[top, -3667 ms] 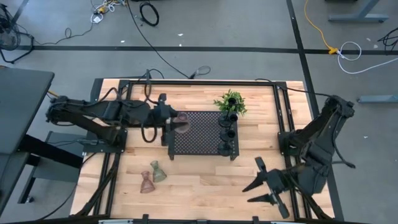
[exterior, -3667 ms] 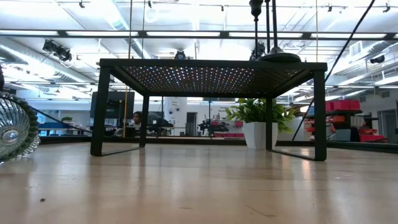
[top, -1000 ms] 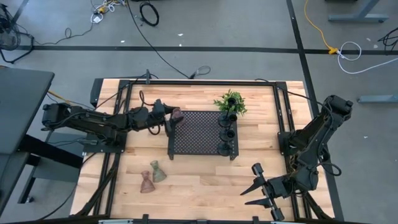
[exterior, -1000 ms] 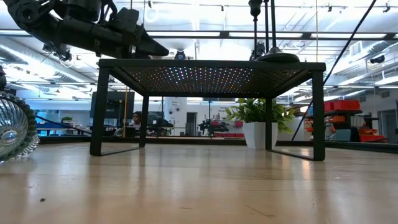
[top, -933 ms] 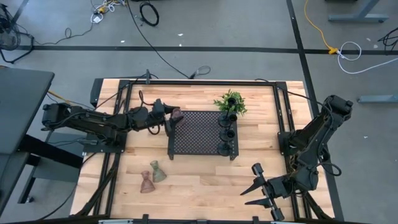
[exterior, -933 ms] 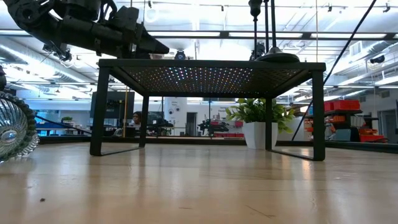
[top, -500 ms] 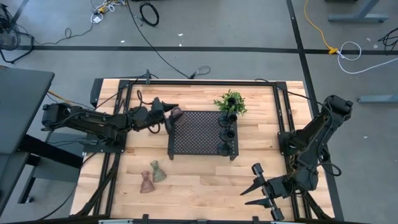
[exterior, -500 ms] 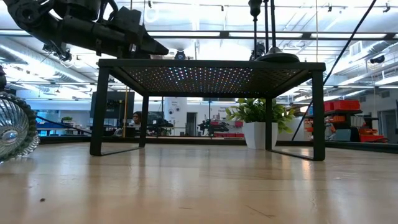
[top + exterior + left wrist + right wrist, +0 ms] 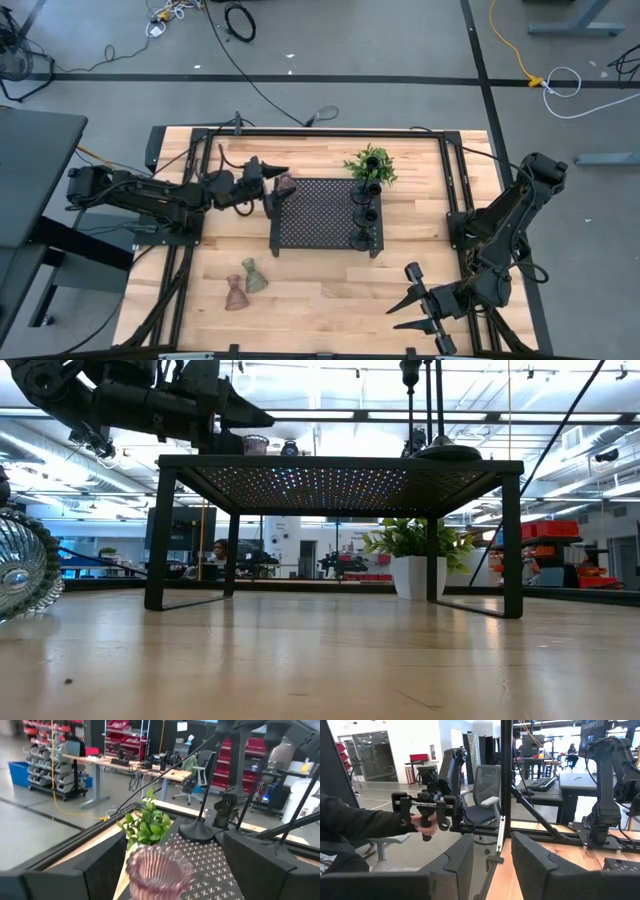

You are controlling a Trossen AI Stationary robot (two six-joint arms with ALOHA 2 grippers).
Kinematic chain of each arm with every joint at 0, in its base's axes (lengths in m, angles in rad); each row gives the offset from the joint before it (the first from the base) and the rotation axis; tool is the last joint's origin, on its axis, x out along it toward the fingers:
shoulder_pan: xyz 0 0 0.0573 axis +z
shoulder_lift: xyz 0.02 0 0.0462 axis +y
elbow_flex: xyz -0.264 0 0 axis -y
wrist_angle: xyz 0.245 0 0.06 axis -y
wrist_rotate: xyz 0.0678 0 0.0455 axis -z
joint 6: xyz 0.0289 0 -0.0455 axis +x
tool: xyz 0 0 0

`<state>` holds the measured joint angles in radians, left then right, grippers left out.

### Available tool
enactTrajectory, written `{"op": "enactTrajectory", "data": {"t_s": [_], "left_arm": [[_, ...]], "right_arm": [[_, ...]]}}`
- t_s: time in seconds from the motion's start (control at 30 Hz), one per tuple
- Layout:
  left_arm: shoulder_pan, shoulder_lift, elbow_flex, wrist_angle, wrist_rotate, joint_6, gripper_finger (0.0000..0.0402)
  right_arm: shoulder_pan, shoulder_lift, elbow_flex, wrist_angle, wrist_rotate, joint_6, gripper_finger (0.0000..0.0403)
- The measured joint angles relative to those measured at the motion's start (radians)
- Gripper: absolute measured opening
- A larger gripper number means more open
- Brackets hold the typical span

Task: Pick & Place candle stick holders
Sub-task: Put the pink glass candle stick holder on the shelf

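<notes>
Left fingers now spread, off the pink holder, standing at tray corner. Right fingers apart, empty, idle over bench. Risk: withdrawing fingers clip the rim, tip holder off tray edge.

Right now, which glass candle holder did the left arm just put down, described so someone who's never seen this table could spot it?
Find the black perforated tray in the middle of the wooden table. On its far corner nearest the left arm stands the pinkish ribbed glass holder, between the open fingers of the left gripper. It is the only glass holder on the tray; the other two glass holders lie on the bare wood.
</notes>
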<state>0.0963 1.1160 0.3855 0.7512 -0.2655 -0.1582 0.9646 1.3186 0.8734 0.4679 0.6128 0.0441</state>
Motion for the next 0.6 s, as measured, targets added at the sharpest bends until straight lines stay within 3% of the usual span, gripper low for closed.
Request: {"op": "enactTrajectory", "data": {"t_s": [0.3,0.5,0.6], "left_arm": [[-0.009,-0.075,0.001,0.006,0.072,0.012,0.0335],[-0.073,-0.207,0.001,-0.042,0.136,0.006,0.0335],[-0.121,-0.285,0.001,-0.121,0.179,-0.069,0.0335]], "right_arm": [[0.0,0.0,0.0,-0.015,0.0,0.0,0.013],[0.0,0.0,0.0,-0.02,0.0,0.001,0.013],[0.0,0.0,0.0,-0.02,0.0,0.001,0.013]]}}
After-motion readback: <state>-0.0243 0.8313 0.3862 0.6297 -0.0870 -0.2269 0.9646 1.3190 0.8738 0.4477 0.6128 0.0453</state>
